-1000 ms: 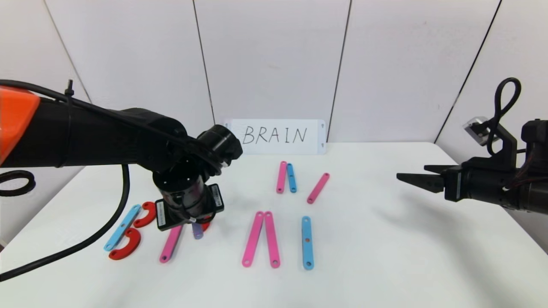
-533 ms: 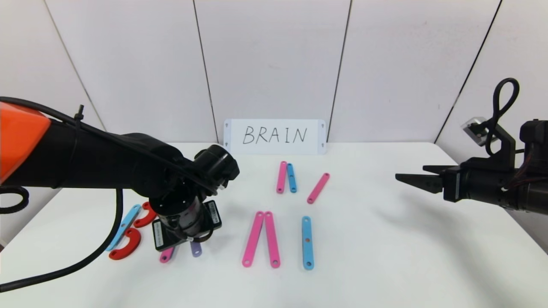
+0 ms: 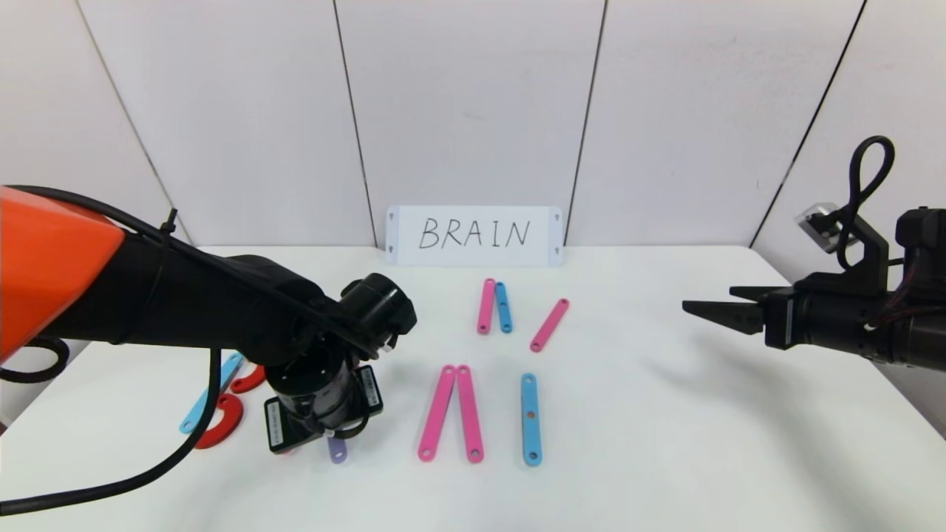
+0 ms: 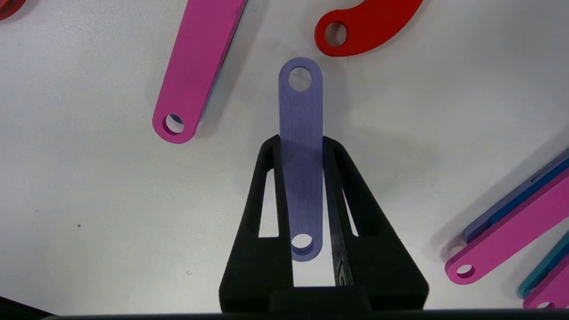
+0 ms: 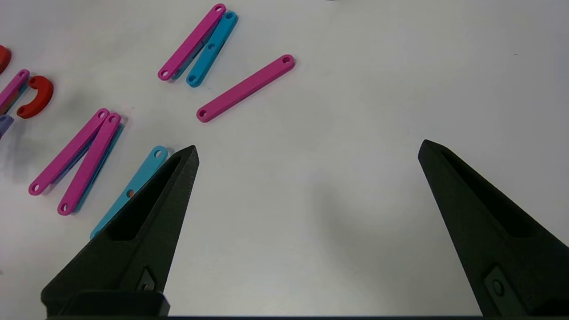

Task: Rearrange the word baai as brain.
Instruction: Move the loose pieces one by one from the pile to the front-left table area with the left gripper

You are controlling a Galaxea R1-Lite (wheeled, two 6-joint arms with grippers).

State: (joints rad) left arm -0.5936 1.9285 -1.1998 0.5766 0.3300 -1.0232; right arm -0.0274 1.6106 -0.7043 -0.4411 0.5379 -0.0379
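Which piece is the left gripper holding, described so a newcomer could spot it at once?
Start at the white BRAIN card at the table's back edge, then come to the near left, under the left gripper. Its fingers are shut on a short purple bar; the pink bar and red curve beside it lie free.

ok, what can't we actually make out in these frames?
- Head view: left gripper and most of the purple bar are hidden under the left wrist; only the bar's tip shows.
- Head view: the blue bar and red curves are partly covered by the left arm.
- Left wrist view: pink bar and red curve are cut off by the frame edge.
- Whether the purple bar is lifted or still on the table: unclear.
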